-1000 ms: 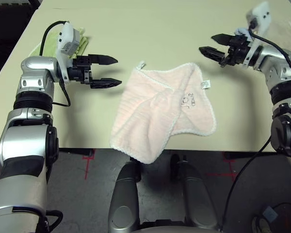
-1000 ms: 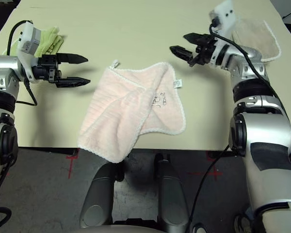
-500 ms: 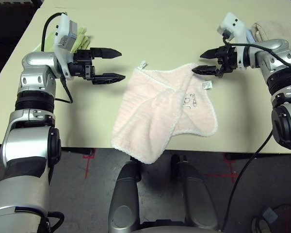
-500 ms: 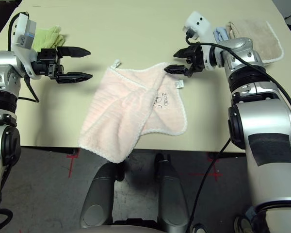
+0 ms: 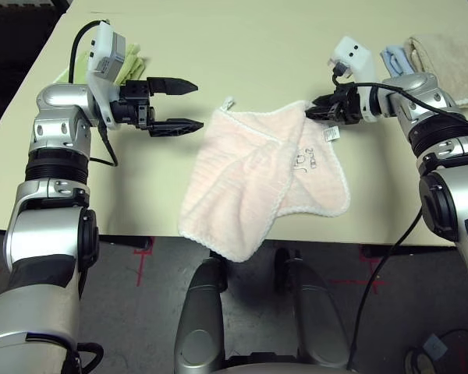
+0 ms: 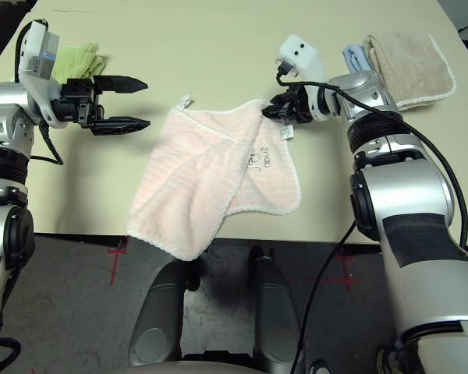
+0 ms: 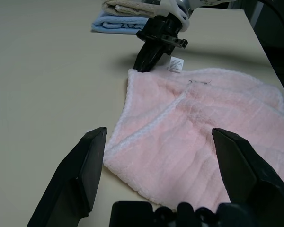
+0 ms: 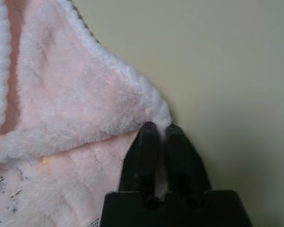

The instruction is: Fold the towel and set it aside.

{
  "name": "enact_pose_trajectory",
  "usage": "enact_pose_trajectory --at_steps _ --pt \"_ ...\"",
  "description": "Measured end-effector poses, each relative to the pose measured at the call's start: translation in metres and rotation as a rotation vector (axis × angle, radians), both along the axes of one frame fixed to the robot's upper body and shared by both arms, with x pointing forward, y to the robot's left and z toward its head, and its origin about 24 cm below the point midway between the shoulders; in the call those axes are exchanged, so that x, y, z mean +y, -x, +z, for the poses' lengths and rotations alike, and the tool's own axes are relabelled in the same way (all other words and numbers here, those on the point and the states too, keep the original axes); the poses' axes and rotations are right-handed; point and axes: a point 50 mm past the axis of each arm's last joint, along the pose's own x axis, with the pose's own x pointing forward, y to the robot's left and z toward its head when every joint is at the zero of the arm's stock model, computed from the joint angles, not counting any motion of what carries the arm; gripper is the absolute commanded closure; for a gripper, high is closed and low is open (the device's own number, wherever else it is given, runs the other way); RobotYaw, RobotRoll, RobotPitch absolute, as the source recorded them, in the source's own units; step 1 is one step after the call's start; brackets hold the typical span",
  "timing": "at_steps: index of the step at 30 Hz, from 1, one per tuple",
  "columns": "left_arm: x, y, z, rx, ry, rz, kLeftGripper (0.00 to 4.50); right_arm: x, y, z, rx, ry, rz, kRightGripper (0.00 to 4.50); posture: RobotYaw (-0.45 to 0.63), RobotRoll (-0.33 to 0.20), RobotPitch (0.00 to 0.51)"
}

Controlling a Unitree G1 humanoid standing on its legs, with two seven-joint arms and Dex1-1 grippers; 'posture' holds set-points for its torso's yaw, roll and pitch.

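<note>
The pale pink towel (image 5: pixel 253 175) lies rumpled on the table, partly doubled over, with dark writing and a small white tag (image 5: pixel 331 134) near its far right corner. Its near corner hangs over the table's front edge. My right gripper (image 5: pixel 312 110) is shut on the towel's far right corner; the white edging (image 8: pixel 154 106) is pinched between its black fingertips. My left gripper (image 5: pixel 197 104) stands open well above the table, a short way left of the towel's far left corner, with nothing between its fingers (image 7: pixel 92 146).
A light green folded towel (image 6: pixel 78 58) lies behind my left wrist. A light blue folded towel (image 5: pixel 394 58) and a beige one (image 6: pixel 409 66) lie at the far right. The table's front edge (image 5: pixel 132 231) runs close under the pink towel.
My right gripper has come down and left onto the towel's far right corner and shut on it. My left gripper moved slightly toward the far side a second ago, then held still.
</note>
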Motion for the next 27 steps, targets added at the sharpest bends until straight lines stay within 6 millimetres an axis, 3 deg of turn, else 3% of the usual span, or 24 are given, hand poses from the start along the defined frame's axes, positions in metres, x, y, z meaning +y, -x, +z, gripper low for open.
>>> enact_pose_trajectory --at_steps 4,7,14,20,22,24,27 --pt "-0.001 0.0 -0.001 0.001 0.002 -0.003 0.0 -0.006 0.002 0.005 0.004 -0.069 -0.007 4.47 0.04 0.0 0.321" --pt "-0.003 -0.001 -0.001 0.003 0.009 0.0 0.0 -0.006 0.003 0.022 -0.067 -0.248 0.041 4.47 0.03 0.0 0.318" --pt "-0.018 -0.023 -0.002 -0.025 0.214 0.176 0.0 0.03 0.019 0.135 -0.566 -0.71 0.228 4.47 0.0 0.0 0.308" --pt "-0.021 -0.027 0.006 -0.056 0.263 0.218 0.0 0.037 0.052 0.218 -0.789 -1.032 0.304 4.47 0.0 0.0 0.301" --pt "-0.025 -0.028 0.004 -0.051 0.271 0.209 0.0 0.04 0.066 0.242 -0.853 -1.062 0.347 4.47 0.0 0.0 0.298" --pt "-0.028 -0.029 0.006 -0.053 0.29 0.207 0.0 0.04 0.071 0.248 -0.877 -1.036 0.354 4.47 0.0 0.0 0.297" --pt "-0.034 -0.032 0.017 -0.089 0.355 0.241 0.0 0.043 0.061 0.233 -0.843 -0.939 0.312 4.47 0.02 0.0 0.301"
